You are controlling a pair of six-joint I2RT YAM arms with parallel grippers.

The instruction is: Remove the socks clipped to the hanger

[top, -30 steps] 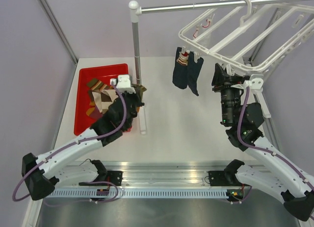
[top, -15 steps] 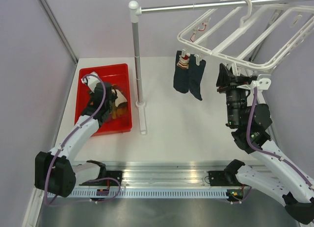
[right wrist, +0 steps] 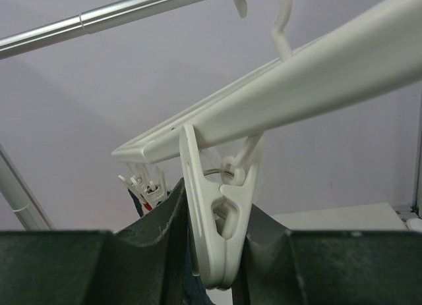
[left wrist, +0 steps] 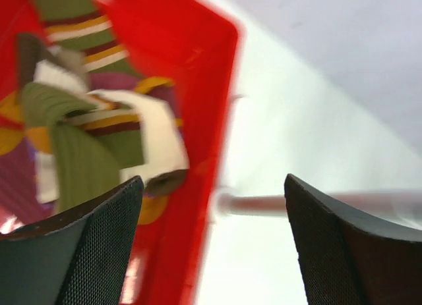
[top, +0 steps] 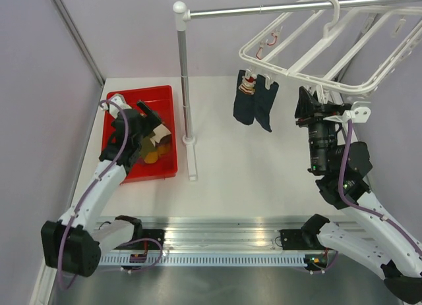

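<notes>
Two dark navy socks, one with a striped cuff, hang clipped to the front left corner of the white hanger. My right gripper is under the hanger's front bar, shut on a white dangling clip. A sliver of navy sock shows behind its left finger. My left gripper hovers open over the red tray with nothing between its fingers. Olive and purple striped socks lie loose in the tray.
The metal pole stand rises between the tray and the hanging socks, and its top rod carries the hanger's hook. Its foot bar lies on the white table. Purple walls close in on both sides.
My left gripper swung from beside the pole to over the red tray and opened, and the socks it carried now lie in the tray. My right gripper stayed shut on the clip and shifted slightly right.
</notes>
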